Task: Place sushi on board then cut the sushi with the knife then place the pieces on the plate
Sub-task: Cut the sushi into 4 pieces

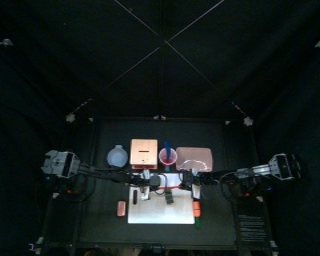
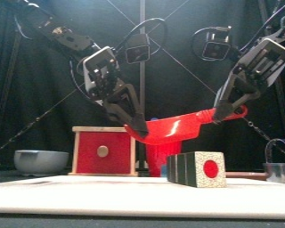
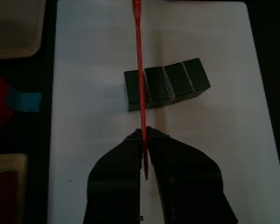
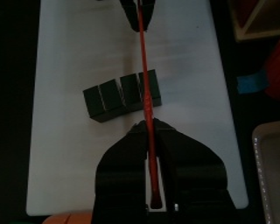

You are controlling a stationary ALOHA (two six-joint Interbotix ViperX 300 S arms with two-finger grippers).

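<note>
A red toy knife (image 2: 171, 130) hangs level above the white cutting board (image 2: 97, 197), seen edge-on as a thin red line in both wrist views. My left gripper (image 2: 142, 134) is shut on one end of it and my right gripper (image 2: 224, 114) is shut on the other. Below the blade, the dark green sushi roll (image 2: 196, 167) lies on the board, its blocks still together and a white end face with a red dot showing. In the left wrist view the knife (image 3: 139, 79) crosses one end of the roll (image 3: 168, 82). The right wrist view has the knife (image 4: 147, 79) over the roll (image 4: 122, 98).
A wooden box with a red drawer front (image 2: 103, 150) stands behind the board at the left, with a blue-grey bowl (image 2: 40, 160) beside it. The metal cutter (image 2: 280, 163) is at the right. The pink tray (image 1: 194, 157) and red cup (image 1: 171, 152) sit behind the board.
</note>
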